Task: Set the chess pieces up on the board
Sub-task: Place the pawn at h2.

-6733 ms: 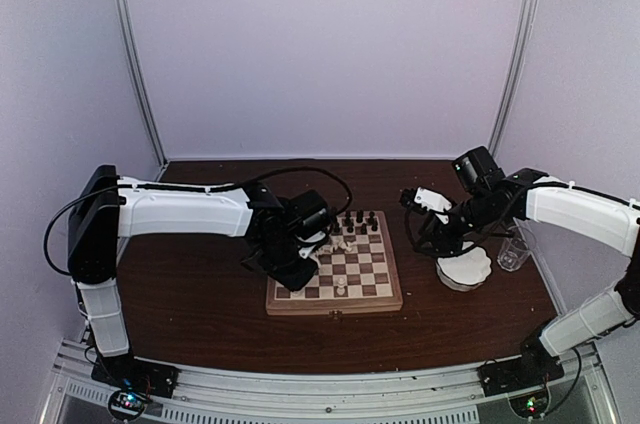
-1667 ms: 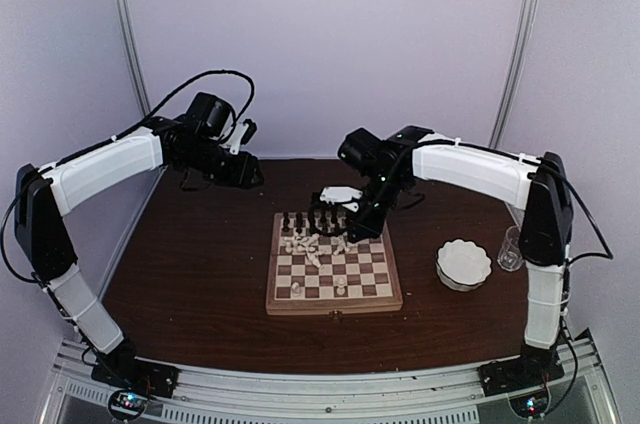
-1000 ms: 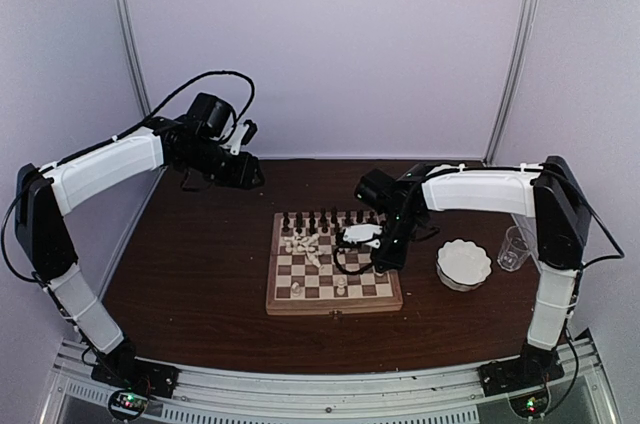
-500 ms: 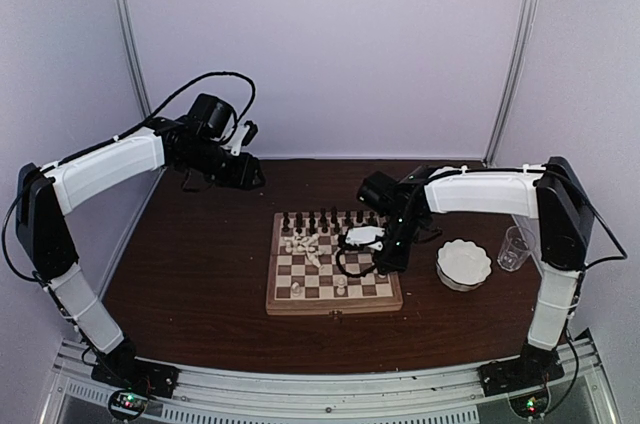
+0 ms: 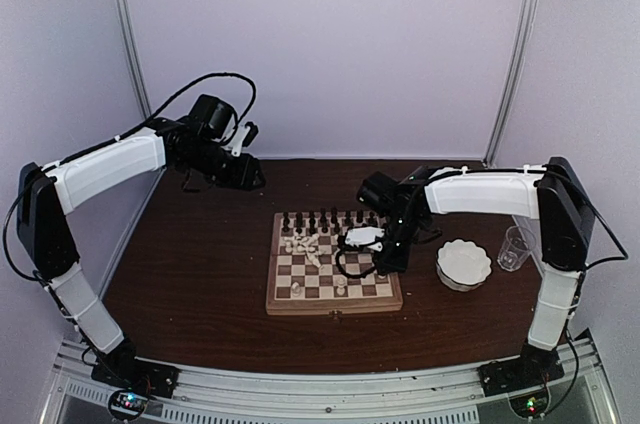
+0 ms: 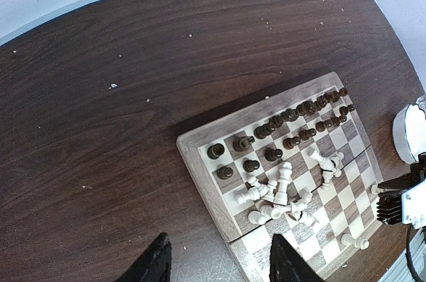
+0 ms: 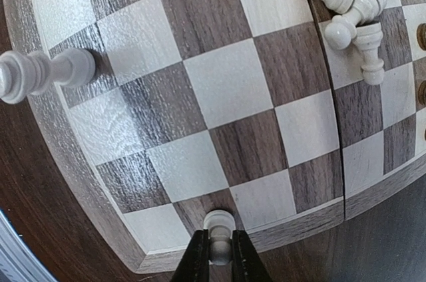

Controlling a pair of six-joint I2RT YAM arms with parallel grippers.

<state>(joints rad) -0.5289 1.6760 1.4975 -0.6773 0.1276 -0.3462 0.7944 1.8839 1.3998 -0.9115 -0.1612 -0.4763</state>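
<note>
Since the earlier view the right gripper [image 7: 216, 259] has come down to the 4 o'clock side of the board, where it is clenched on a cream piece [image 7: 219, 221] over an edge square. Out at 10 o'clock of the table [image 5: 200, 284], the left gripper [image 6: 219, 265] hangs half open. Dark pieces [image 5: 322, 218] line the board's 12 o'clock rows, and toppled white pieces [image 5: 304, 241] lie heaped toward 10 o'clock.

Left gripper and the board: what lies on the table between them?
Only bare dark tabletop lies between the left gripper and the board. The top external view shows it, and the left wrist view adds just tiny pale specks.
</note>
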